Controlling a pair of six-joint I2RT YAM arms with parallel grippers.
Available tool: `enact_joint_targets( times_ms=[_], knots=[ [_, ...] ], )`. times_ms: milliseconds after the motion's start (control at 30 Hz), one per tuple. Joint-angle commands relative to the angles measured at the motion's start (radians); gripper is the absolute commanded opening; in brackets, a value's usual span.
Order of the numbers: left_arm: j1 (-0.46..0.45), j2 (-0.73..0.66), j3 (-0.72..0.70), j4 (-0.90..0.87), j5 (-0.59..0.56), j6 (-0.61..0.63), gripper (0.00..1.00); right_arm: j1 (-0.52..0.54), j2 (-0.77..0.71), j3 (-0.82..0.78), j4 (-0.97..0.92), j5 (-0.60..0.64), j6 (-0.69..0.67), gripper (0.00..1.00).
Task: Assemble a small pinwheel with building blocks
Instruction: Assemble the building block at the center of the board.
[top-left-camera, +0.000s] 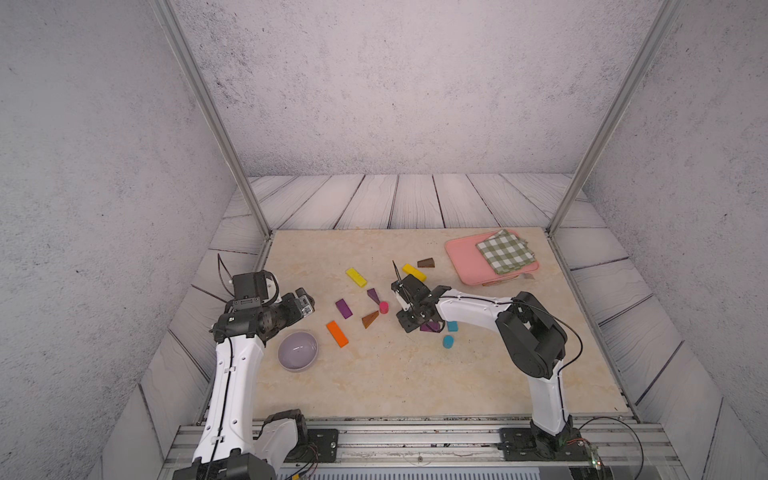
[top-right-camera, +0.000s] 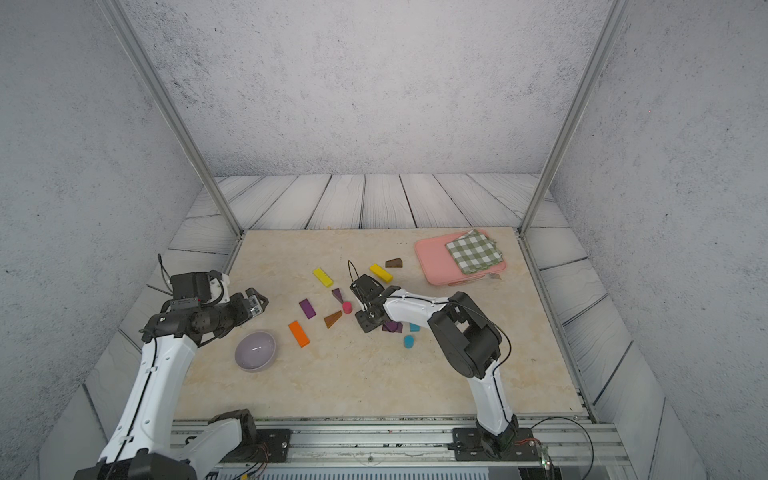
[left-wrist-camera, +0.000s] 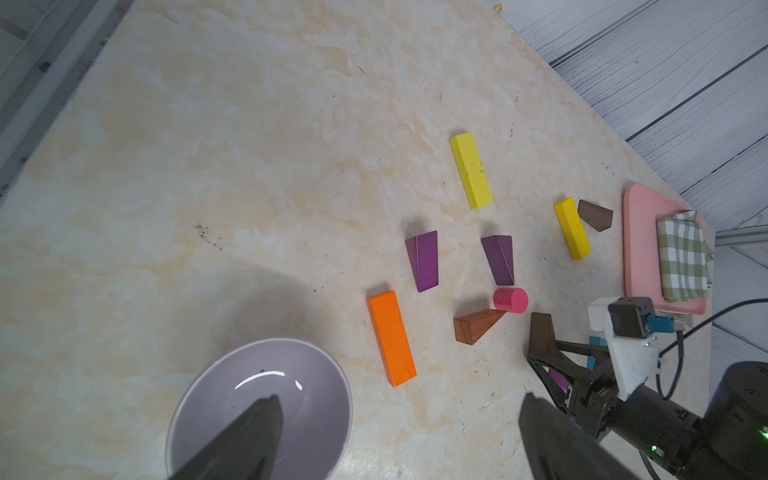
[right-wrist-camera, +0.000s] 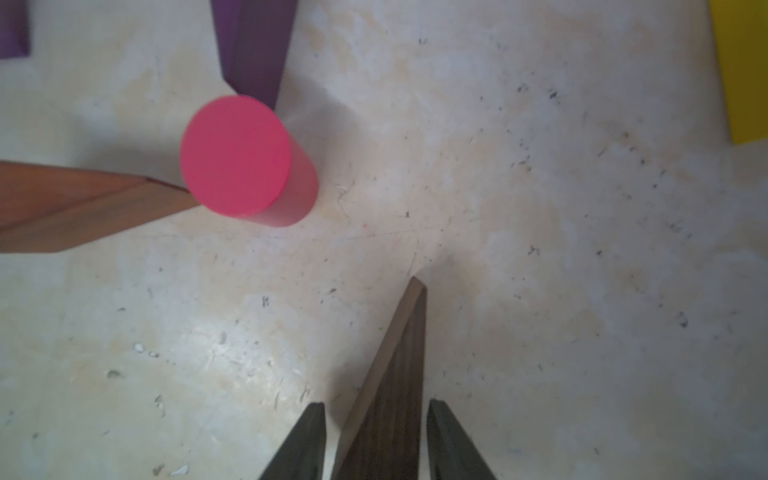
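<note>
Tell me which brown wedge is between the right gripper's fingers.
The dark brown wedge flanked by the right gripper. The reddish-brown wedge points at the pink cylinder; the other dark wedge lies near the pink tray.

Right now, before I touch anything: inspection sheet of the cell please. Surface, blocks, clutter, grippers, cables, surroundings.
Surface: marbled beige tabletop, scuffed and speckled, no spill seen.
Job's things: pink cylinder upright, with a purple wedge and a brown wedge pointing at it; orange bar and blue cylinder lie apart.
Clutter: lilac bowl, empty; pink tray with a checked cloth on it.
Grippers: left gripper open, holding nothing; right gripper has its jaws either side of a dark brown wedge, grip unconfirmed.
Cables: black cable looped off the right arm; loose wires at its base.
Surroundings: grey walls, aluminium posts.
</note>
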Motion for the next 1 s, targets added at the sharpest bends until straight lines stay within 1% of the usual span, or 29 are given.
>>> enact_joint_targets(
  times_ms=[0,33,100,267,433,500,600,667,800,967],
  knots=[
    [0.017,0.002,-0.010,0.005,0.019,0.005,0.96,-0.002,0.049,0.052,-0.064,0.034,-0.047,0.34],
    [0.017,0.002,-0.011,0.005,0.019,0.005,0.96,-0.002,0.054,0.059,-0.070,0.039,-0.055,0.32],
    [0.021,0.001,-0.011,0.005,0.021,0.005,0.96,-0.005,0.066,0.078,-0.086,0.052,-0.088,0.24],
    [0.031,0.001,-0.011,0.007,0.029,0.006,0.96,-0.029,0.070,0.097,-0.104,0.040,-0.190,0.15],
    [0.038,0.001,-0.013,0.010,0.036,0.005,0.96,-0.066,0.041,0.093,-0.106,-0.081,-0.415,0.09],
    [0.038,0.002,-0.014,0.010,0.039,0.004,0.96,-0.093,0.008,0.070,-0.103,-0.181,-0.523,0.09],
    [0.040,0.003,-0.015,0.013,0.042,0.004,0.96,-0.135,-0.025,0.039,-0.072,-0.290,-0.660,0.10],
    [0.042,0.003,-0.015,0.013,0.046,0.004,0.96,-0.148,-0.009,0.068,-0.089,-0.319,-0.728,0.11],
    [0.045,0.005,-0.017,0.015,0.048,0.004,0.96,-0.151,0.058,0.172,-0.189,-0.378,-0.881,0.11],
    [0.050,0.006,-0.017,0.014,0.047,0.004,0.96,-0.152,0.079,0.196,-0.234,-0.422,-1.023,0.11]
  ],
)
